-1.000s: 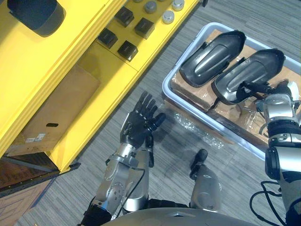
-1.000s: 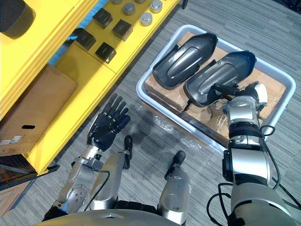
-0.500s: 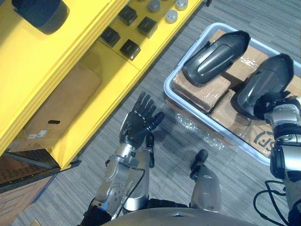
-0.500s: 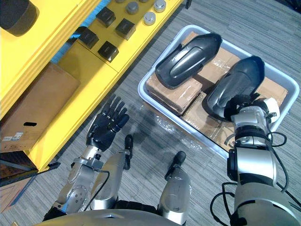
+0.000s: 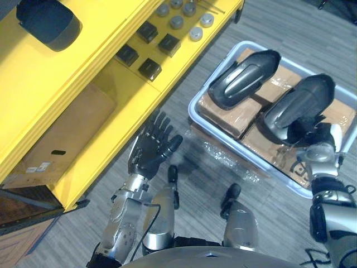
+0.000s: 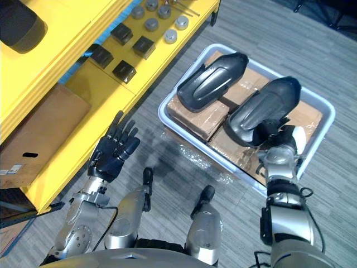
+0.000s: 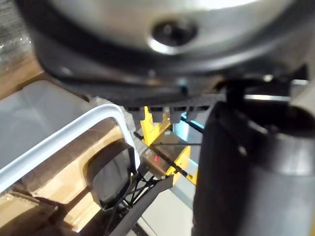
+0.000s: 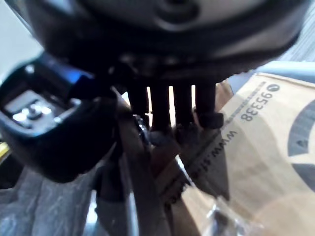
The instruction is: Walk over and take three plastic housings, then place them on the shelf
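Into the right hand's grip goes the near housing (image 5: 298, 103). A second ago it lay snug against its neighbour; now it sits apart from it, its end in the right hand (image 5: 318, 139).

Starting at the left: the yellow shelf (image 5: 33, 100) carries a dark rounded piece (image 5: 47, 22) on its top level. That could be a first housing already delivered, though I can't say for certain. Below it sits a cardboard box (image 5: 67, 134), and further along are black blocks (image 5: 149, 68) and grey discs (image 5: 195, 33).

Next, the left hand (image 5: 149, 153) hangs over the floor beside the shelf, fingers spread, holding nothing.

On to the pale bin (image 5: 191, 109). It is packed with brown parcels (image 5: 223, 114), and both housings lie on top of them. The far housing (image 5: 242, 78) is untouched. On the right, the right hand has its fingers curled over the near housing's end, a firm hold by the look of it.

By my reckoning this is early to midway. One pick is under way, one housing is waiting, and the carry to the shelf is yet to come.
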